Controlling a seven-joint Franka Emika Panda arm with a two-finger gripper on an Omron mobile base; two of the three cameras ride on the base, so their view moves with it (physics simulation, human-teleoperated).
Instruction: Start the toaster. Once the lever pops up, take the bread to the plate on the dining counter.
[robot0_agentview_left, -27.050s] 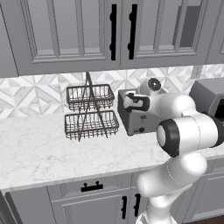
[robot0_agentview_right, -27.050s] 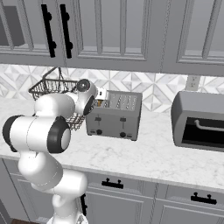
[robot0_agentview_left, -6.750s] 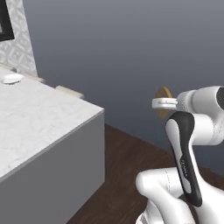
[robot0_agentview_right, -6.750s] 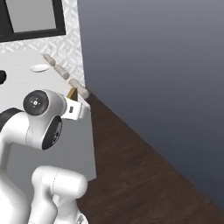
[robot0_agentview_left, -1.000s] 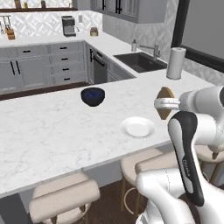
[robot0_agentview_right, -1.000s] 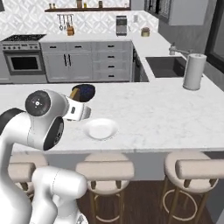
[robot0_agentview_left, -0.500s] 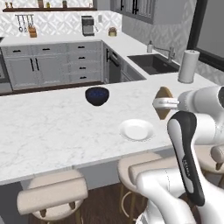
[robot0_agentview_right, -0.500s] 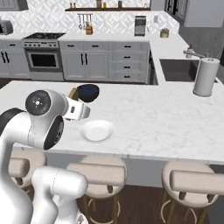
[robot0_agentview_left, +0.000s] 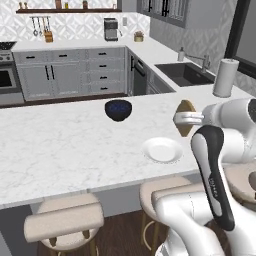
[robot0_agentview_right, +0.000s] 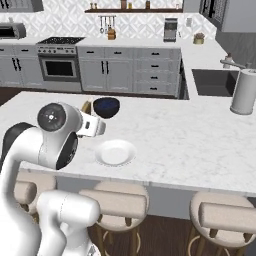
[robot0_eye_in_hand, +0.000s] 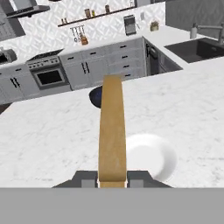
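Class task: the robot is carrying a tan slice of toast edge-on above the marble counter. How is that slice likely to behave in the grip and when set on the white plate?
The tan-brown slice of toast stands straight out of the gripper without sagging, so it is probably stiff. It looks thin, so likely light and crushable. Released on edge over the round white plate, it would probably topple flat.

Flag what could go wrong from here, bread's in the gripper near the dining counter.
1. The bread is pinched on edge in the gripper; released upright, it may tip or roll off the small plate.
2. The plate sits near the dining counter edge above the stools; a miss could drop the slice to the floor.
3. The dark blue bowl stands just beyond the plate; overshooting could hit it.
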